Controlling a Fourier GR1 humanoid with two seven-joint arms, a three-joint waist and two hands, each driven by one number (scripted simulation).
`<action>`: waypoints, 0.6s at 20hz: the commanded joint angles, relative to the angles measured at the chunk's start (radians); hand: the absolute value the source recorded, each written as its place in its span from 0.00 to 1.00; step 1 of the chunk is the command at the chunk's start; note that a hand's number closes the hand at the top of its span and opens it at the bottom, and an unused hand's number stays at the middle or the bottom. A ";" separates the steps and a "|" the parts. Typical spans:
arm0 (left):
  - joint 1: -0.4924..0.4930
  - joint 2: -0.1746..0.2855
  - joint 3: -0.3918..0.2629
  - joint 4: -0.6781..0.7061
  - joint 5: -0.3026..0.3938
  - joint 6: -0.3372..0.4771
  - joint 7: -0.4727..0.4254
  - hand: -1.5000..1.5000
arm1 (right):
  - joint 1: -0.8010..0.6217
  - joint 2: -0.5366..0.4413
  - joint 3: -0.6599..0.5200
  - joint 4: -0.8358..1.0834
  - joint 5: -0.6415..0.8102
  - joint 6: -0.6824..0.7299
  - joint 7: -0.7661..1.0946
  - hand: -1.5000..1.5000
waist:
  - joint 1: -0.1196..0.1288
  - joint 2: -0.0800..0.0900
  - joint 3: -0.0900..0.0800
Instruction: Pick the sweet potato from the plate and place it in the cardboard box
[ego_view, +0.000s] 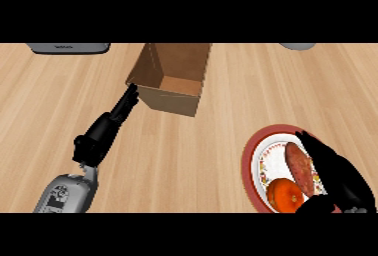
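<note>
Currently the right hand (337, 176) lies with fingers stretched beside the sweet potato (297, 161) on the plate (249, 156), holding nothing; the left hand (102, 134), fingers straight, touches the cardboard box (174, 100).

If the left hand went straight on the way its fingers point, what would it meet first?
The cardboard box. The left hand points at its left wall, fingertips right beside it; whether they touch is unclear from above.
</note>
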 joint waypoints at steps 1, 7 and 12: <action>-0.005 -0.011 0.012 0.016 -0.028 -0.018 0.002 0.50 | 0.073 0.006 0.002 -0.061 0.019 0.043 -0.007 0.00 | -0.003 0.002 0.000; 0.024 0.010 0.053 -0.049 -0.010 -0.064 0.024 0.50 | -0.026 0.046 -0.021 0.173 0.072 0.002 -0.075 0.00 | 0.002 0.002 0.000; 0.029 0.001 0.069 -0.047 -0.015 -0.081 0.030 0.50 | 0.068 0.029 -0.031 0.137 0.091 -0.024 -0.155 0.00 | -0.001 0.002 0.000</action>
